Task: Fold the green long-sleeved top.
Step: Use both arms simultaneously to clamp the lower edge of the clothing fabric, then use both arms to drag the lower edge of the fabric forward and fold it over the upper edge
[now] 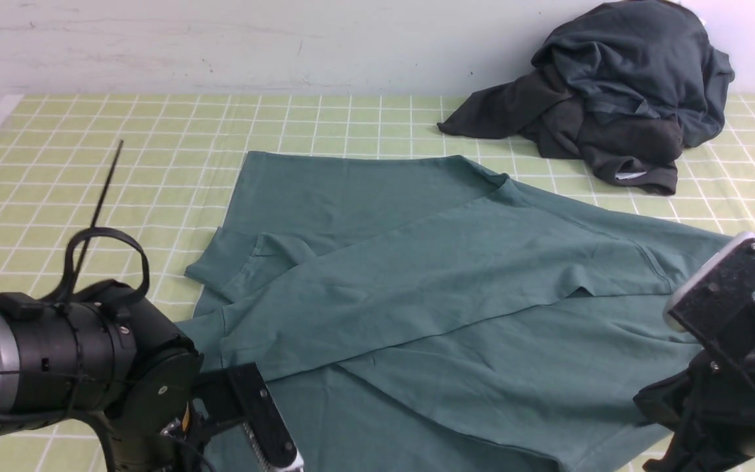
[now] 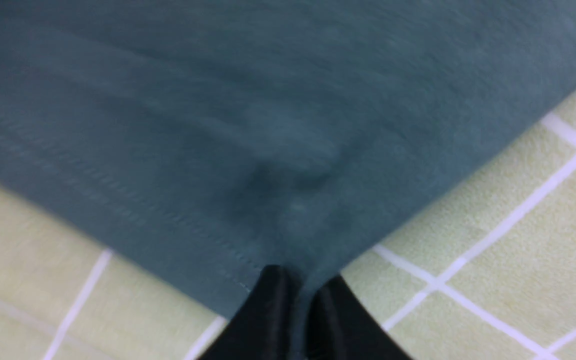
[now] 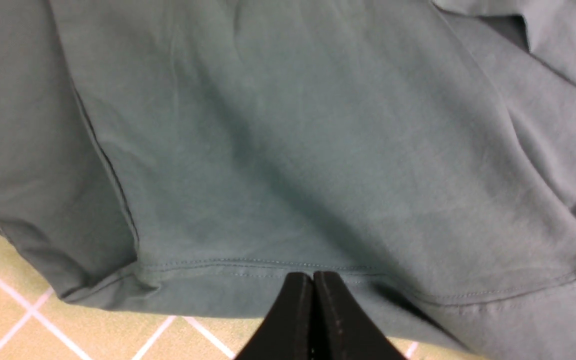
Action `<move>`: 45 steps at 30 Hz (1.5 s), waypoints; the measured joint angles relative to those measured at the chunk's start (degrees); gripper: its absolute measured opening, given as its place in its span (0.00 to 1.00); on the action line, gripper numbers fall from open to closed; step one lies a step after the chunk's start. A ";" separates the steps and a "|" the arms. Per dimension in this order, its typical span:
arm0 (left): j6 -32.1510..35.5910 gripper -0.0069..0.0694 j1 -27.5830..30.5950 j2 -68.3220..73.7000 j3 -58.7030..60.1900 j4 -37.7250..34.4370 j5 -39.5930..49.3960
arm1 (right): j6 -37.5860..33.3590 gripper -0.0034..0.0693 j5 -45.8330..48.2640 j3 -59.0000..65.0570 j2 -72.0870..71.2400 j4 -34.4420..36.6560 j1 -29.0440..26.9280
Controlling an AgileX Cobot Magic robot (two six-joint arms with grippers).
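The left gripper (image 2: 300, 282) pinches closed on, and the right gripper (image 3: 313, 282) hovers empty above, the hem of the green long-sleeved jersey top (image 1: 417, 282), spread on the yellow-green checked tablecloth (image 1: 89, 164); light, limp fabric probably sags, so hem corners suit.

Front cam: low, between arms, facing forward across checked table (image 1: 56, 164) to wall (image 1: 220, 39). Wrist cams: very close, aimed down past left gripper (image 2: 295, 300) and right gripper (image 3: 313, 300). All three share green top (image 1: 417, 262), whose hems sit near front's lower corners.

Dark heap of clothes (image 1: 613, 98) at far right — on green-checked cloth (image 1: 37, 164)
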 joint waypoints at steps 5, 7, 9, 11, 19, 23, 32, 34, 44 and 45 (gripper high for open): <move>-4.36 0.10 0.00 -4.18 -1.04 -0.19 4.05 | -9.90 0.03 0.71 0.00 -5.89 0.00 1.96; -5.02 0.10 0.00 -5.62 -1.11 -0.48 5.15 | -13.80 0.05 1.42 0.00 -6.58 -1.09 2.04; -5.32 0.10 0.00 -6.01 -1.11 -0.56 5.31 | -14.65 0.08 2.29 0.00 -6.09 -1.94 2.04; -6.38 0.10 0.00 -6.37 -1.11 -0.68 5.36 | -15.48 0.17 4.93 0.00 -3.14 -5.85 2.04; -11.58 0.10 0.00 -6.61 -1.11 -2.10 6.21 | -15.85 0.44 3.79 0.00 12.93 -23.15 2.04; -11.93 0.09 0.00 -6.61 -1.11 -2.17 6.48 | -15.90 0.45 0.64 0.00 19.41 -28.57 2.04; -12.23 0.09 0.00 -6.74 -1.11 -2.33 6.60 | -15.23 0.21 -4.93 -0.51 24.11 -32.26 2.04; -12.37 0.09 0.00 -6.88 -1.11 -2.39 6.65 | -14.08 0.13 -4.93 -0.51 24.03 -32.14 2.04; -31.66 0.09 2.42 -10.70 -9.88 -0.22 5.31 | 4.73 0.04 8.36 -12.00 19.90 -31.64 0.68; -32.50 0.09 2.89 -10.22 -11.58 0.80 4.34 | 5.22 0.04 8.44 -13.90 20.15 -31.64 -0.07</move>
